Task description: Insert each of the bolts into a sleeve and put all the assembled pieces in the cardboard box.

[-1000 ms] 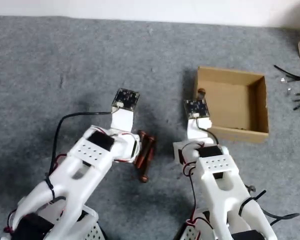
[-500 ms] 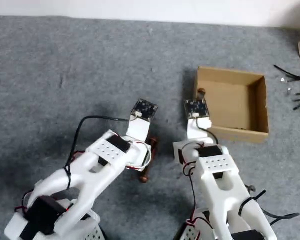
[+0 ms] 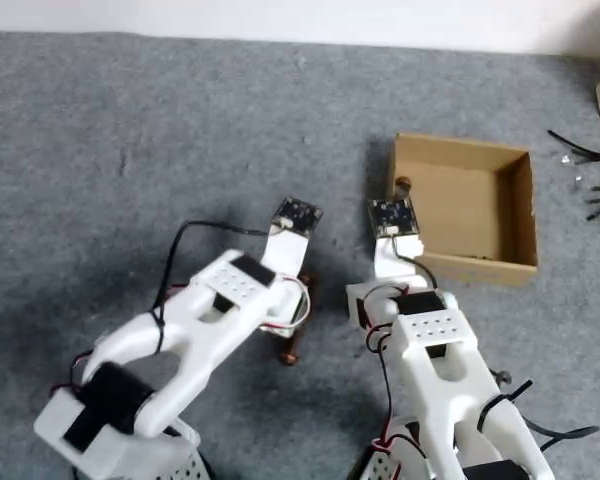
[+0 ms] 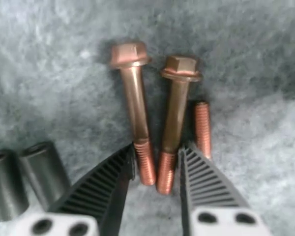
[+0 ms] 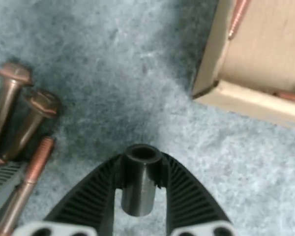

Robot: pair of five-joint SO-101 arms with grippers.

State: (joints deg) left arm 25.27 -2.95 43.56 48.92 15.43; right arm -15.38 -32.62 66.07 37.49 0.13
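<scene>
Two copper hex-head bolts (image 4: 132, 98) (image 4: 177, 103) lie side by side on the grey carpet, with a third bolt (image 4: 202, 128) beside them. My left gripper (image 4: 158, 150) is open, its fingers straddling the threaded ends of the first two bolts. Close beside that gripper stand two dark sleeves (image 4: 42, 169). My right gripper (image 5: 141, 162) is shut on another dark sleeve (image 5: 137, 184), held just above the carpet near a corner of the cardboard box (image 5: 246, 98). In the high view the left arm (image 3: 245, 290) covers the bolts (image 3: 292, 345), and the right arm (image 3: 420, 330) sits beside the box (image 3: 525, 215).
Copper bolt pieces (image 5: 238, 14) lie inside the box. Black cable ties and small parts (image 3: 590, 180) lie on the carpet right of the box. The two arms are close together, with the left gripper's finger (image 5: 2, 184) showing in the right wrist view.
The left arm has swung to the right and come over the bolts. The right arm has stayed still with its sleeve.
</scene>
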